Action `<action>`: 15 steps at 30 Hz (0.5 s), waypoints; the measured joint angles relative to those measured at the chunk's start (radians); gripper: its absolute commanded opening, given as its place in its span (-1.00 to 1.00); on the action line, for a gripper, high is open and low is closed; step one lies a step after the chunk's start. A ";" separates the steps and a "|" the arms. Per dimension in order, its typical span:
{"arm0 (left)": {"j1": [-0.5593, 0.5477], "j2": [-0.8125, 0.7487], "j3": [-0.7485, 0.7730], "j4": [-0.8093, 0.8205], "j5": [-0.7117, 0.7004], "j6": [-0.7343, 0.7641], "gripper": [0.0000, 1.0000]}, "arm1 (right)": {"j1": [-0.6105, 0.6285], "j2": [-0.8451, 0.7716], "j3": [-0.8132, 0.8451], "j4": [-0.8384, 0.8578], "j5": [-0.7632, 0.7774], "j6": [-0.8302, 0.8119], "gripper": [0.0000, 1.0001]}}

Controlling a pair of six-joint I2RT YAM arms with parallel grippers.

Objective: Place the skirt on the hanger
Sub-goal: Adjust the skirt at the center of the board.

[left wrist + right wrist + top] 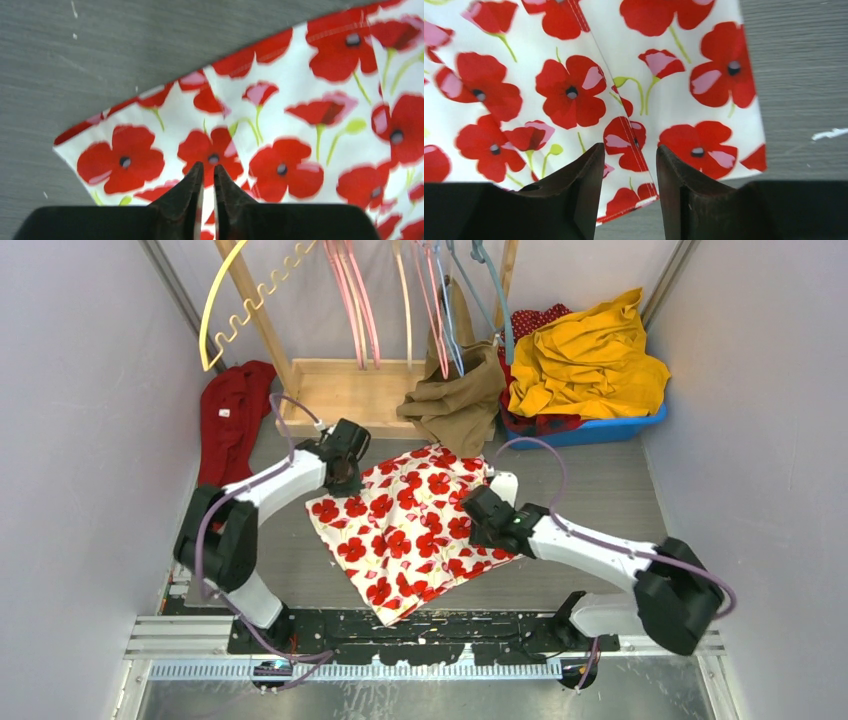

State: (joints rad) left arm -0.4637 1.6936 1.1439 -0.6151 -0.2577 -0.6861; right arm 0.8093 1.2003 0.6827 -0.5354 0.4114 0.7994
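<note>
Red-poppied and seemingly light, limp cloth, the skirt (410,530) lay flat on the grey surface (600,490), probably best pinched at its corners. Left fingers (182,200) sat nearly together over one corner; right fingers (579,190) stood apart.

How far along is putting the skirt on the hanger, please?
Nothing done yet: skirt lies flat on the table. In hand: left gripper, jaws nearly closed, and right gripper, jaws open, sit at its edges. Left: lift it and hang it on a hanger.
</note>
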 measured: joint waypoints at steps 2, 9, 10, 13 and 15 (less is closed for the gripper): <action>-0.002 -0.074 -0.055 0.003 0.025 0.011 -0.59 | 0.000 0.079 -0.001 0.043 -0.027 -0.027 -0.05; -0.007 -0.313 -0.257 0.005 0.088 -0.003 -0.56 | 0.000 0.152 -0.045 0.137 -0.082 -0.054 -0.12; -0.008 -0.325 -0.271 0.005 0.094 -0.009 -0.55 | 0.000 0.137 -0.059 0.146 -0.090 -0.049 -0.12; -0.008 -0.338 -0.284 0.002 0.102 -0.016 -0.55 | 0.002 0.057 -0.115 0.142 -0.116 -0.025 -0.13; -0.008 -0.347 -0.284 0.001 0.103 -0.017 -0.55 | 0.008 -0.028 -0.153 0.098 -0.128 -0.008 -0.07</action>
State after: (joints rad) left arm -0.4713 1.3468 0.8600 -0.6144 -0.1547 -0.7029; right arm 0.8177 1.1721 0.5293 -0.4374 0.2836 0.7910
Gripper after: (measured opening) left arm 0.222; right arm 0.441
